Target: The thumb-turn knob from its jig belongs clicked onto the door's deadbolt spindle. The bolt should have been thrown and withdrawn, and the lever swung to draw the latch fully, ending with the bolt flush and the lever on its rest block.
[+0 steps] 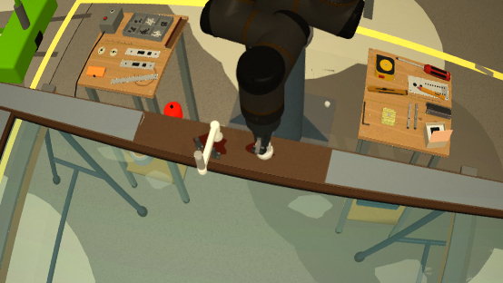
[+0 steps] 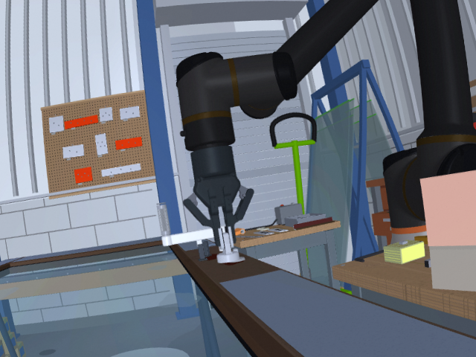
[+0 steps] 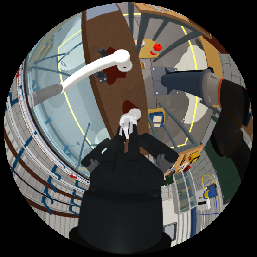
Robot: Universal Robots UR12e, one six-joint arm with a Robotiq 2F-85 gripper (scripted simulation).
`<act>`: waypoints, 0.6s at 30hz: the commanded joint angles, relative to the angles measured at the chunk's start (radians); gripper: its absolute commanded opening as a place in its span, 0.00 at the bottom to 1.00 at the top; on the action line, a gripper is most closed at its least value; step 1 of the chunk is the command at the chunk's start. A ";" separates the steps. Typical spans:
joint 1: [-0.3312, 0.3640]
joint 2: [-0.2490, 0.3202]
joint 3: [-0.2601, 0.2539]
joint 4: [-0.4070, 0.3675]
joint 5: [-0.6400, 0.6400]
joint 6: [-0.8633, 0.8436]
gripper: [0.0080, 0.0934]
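The deadbolt spindle is hidden under the white thumb-turn knob [image 1: 264, 152] [image 2: 230, 256] [image 3: 130, 116], which sits on a dark red plate [image 3: 128, 107] on the brown door rail. My gripper [image 1: 260, 146] [image 2: 225, 235] [image 3: 127, 130] stands straight above the knob, closed on its upright tab. The white lever [image 1: 207, 147] [image 2: 187, 237] [image 3: 79, 76] with its grey grip is to the left of the knob. It reaches out over the glass. A small dark block [image 3: 101, 77] sits by its hub.
A workbench [image 1: 129, 52] with a grey tray and parts stands behind the door on the left. Another bench [image 1: 406, 102] with tools stands on the right. A red dome [image 1: 173, 109] lies on the low shelf under the left workbench. The arm's base [image 3: 182, 80] rises just behind the rail.
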 commanded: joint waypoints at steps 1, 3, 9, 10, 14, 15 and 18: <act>0.000 -0.001 -0.001 0.000 0.000 0.000 0.00; 0.000 -0.001 -0.001 0.000 0.000 0.000 0.00; 0.000 -0.001 -0.001 0.000 0.000 0.000 0.00; 0.000 -0.001 -0.001 0.000 0.000 0.000 0.00; 0.000 -0.001 -0.001 0.000 0.000 0.000 0.00; 0.000 -0.001 -0.001 0.000 0.000 0.000 0.00; 0.000 -0.001 -0.001 0.000 0.000 0.000 0.02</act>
